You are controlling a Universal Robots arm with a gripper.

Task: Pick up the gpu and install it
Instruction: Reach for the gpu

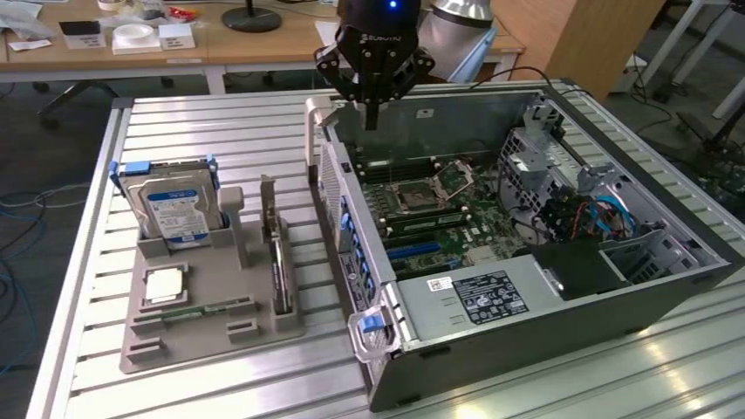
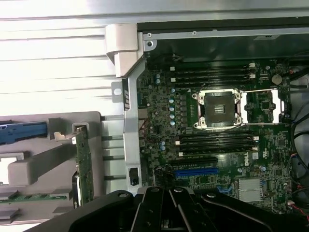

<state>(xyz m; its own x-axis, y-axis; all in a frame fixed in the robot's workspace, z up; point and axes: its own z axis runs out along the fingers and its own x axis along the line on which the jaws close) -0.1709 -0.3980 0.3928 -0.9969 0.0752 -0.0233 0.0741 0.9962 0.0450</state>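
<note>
Step in hand: approach, pickup not yet started. You've got the gripper (image 1: 372,118) hanging over the case (image 1: 524,349), above its back corner on the holder's side. The fingers (image 1: 372,122) are pressed together with nothing between them. The wrist view agrees: gripper (image 2: 169,212) empty, looking down on the motherboard (image 2: 217,125).

The gpu (image 1: 277,253) is in the grey holder (image 1: 174,349) on the table (image 1: 209,122), to the exterior view's left of the case. It stands on its long edge in the slot along the holder edge nearest the case, well apart from the gripper. The wrist view has it edge-on (image 2: 83,164), so I can't say which way the cooler faces, probably toward the case.

Also in the holder: the hard drive (image 1: 174,205), upright at the far corner, and the memory stick (image 1: 198,307), on its long edge near the front. Don't confuse either with the card.

What the pickup calls for, as I read it:
- you're over the case, not the holder, so go sideways before any descent
- open the fingers first
- line them across the card's thin top edge; it's narrow and the holder posts sit just beside it
- the blue slot (image 2: 195,171) on the board looks unoccupied
</note>
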